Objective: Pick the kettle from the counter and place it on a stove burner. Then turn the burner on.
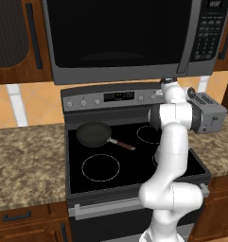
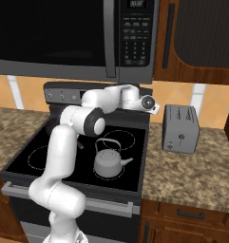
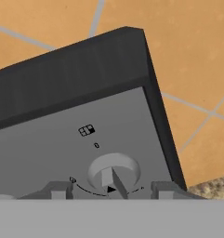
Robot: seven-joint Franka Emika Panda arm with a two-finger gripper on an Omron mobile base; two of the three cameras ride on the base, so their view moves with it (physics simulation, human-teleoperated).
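The pale silver kettle stands upright on the front right stove burner of the black glass cooktop. In the left base view my arm covers it. My gripper is up at the right end of the stove's grey control panel, far behind and above the kettle. In the hand view its fingertips stand one on each side of a round knob, with a small gap on both sides. The gripper is open and holds nothing. The granite counter runs along both sides of the stove.
A dark frying pan sits on the back left burner, its handle pointing toward the middle of the cooktop. A boxy grey toaster stands on the right counter. A microwave hangs low over the control panel. The front left burner ring is bare.
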